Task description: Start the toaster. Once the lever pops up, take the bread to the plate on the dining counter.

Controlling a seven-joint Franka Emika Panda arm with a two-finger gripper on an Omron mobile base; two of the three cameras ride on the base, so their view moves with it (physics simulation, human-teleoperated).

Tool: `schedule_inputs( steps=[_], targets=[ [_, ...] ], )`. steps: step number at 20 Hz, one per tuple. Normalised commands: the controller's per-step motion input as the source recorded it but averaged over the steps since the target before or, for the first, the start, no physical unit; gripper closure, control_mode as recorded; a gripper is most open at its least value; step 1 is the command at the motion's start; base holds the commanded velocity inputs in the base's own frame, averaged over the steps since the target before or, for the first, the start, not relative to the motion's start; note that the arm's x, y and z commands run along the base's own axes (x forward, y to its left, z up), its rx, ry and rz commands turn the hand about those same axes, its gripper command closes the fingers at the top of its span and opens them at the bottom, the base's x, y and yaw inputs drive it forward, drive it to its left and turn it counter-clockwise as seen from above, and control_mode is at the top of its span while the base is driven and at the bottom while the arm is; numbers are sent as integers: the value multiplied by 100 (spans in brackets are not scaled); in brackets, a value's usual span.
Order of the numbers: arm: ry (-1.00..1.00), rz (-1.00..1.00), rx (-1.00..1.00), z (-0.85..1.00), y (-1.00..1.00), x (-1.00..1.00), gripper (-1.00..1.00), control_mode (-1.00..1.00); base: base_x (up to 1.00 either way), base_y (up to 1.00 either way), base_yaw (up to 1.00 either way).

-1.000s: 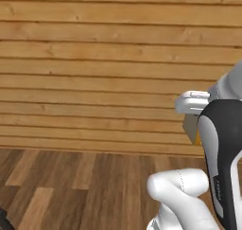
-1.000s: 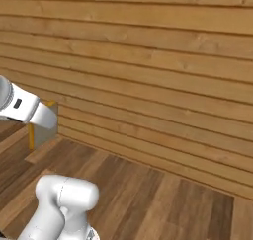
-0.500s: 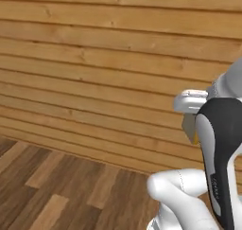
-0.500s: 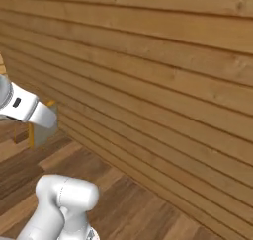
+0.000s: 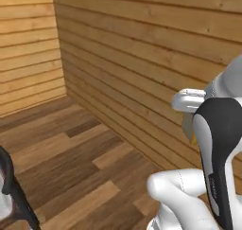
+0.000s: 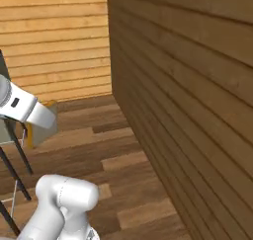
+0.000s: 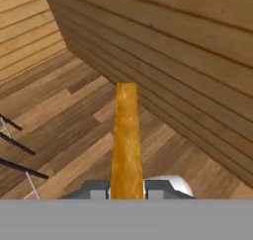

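One square slice of golden-tan bread (image 7: 126,140) stands edge-on in our hand view, its crust running straight up from between the two dark finger tips of the gripper (image 7: 127,188), which pinch it on both faces. In the right base view we see the same slice (image 6: 42,124) side-on, a pale face with a golden crust edge, hanging just past the end of the white arm above the floor. In the left base view only a sliver of it (image 5: 189,129) shows beside the arm's black-and-white link.

Below the bread lies a brown wood-plank floor (image 7: 64,130), with boards of mixed light and dark tones. Beside it runs a wall of horizontal wooden boards (image 6: 197,86), close on the arm's right, meeting a second, lighter plank wall (image 6: 54,41) at a corner ahead of us. Thin black metal legs (image 6: 12,160), of a stool or frame we cannot identify, stand on the floor at the left of the right base view, and similar dark bars (image 7: 15,150) cross the left edge of the hand view.
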Motion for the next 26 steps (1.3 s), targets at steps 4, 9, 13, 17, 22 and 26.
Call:
schedule_inputs(
  steps=[4, 9, 13, 17, 22, 26],
  targets=[
    [0, 0, 0, 0, 0, 0, 100, 100, 75, -1, 88],
    [0, 0, 0, 0, 0, 0, 100, 100, 89, -15, 80],
    [0, 0, 0, 0, 0, 0, 100, 100, 87, -36, 68],
    [0, 0, 0, 0, 0, 0, 100, 100, 71, -66, 58],
    [0, 0, 0, 0, 0, 0, 100, 100, 54, -99, 43],
    [0, 0, 0, 0, 0, 0, 100, 100, 54, -98, 44]
  ],
)
